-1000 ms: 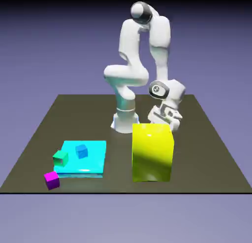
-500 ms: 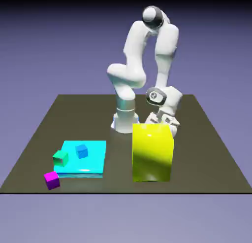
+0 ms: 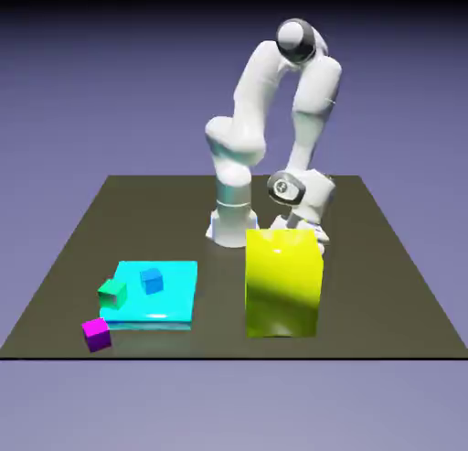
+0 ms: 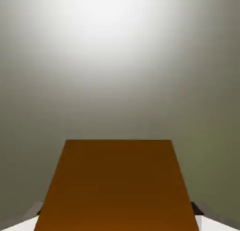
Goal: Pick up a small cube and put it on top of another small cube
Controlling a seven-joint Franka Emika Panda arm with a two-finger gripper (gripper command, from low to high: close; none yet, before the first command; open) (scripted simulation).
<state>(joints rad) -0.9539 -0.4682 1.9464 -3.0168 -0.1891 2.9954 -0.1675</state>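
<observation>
Orange cube fills the gap between the pincer tips, grasped. Pincer low behind yellow block. Blue cube sits on cyan slab.

I see a smooth, matt small plain orange cube filling my hand view. The big yellow block looks glossy, as does the flat cyan slab beside it. The dark olive table under it reads matt.

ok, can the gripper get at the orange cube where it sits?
Probably yes: in the hand view the orange cube lies between the fingertips with nothing before it. Outside, the yellow block hides both.
</observation>
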